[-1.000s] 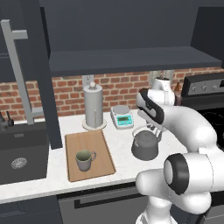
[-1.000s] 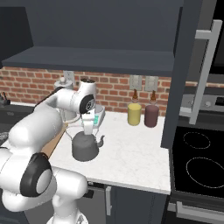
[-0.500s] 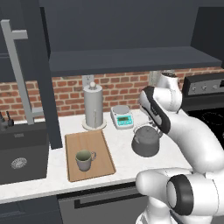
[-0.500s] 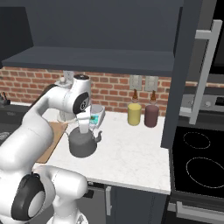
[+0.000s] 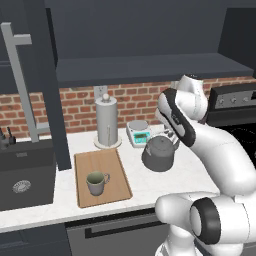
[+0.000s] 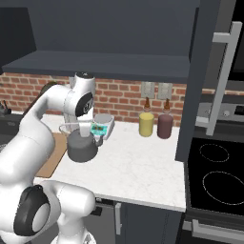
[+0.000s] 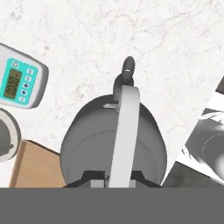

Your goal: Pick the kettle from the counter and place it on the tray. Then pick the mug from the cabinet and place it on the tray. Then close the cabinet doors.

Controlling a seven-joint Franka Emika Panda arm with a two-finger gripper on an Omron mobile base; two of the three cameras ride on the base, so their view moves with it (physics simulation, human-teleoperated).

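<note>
Kettle [image 5: 159, 155] sat directly under the gripper [image 7: 114, 177], whose fingers were clamped on its arched handle [image 7: 124, 131]; whether its base still touched the counter [image 5: 190, 170] was hard to tell. To its left lay the tray [image 5: 100, 176] with the mug [image 5: 96, 182] on it. A small scale [image 5: 138, 133] stood just behind the kettle, near the brick wall.

Dark grey kettle [image 5: 159, 155] upright over the white counter [image 5: 150, 182], right of the tray [image 5: 117, 180]; mug [image 5: 97, 183] on tray.
</note>
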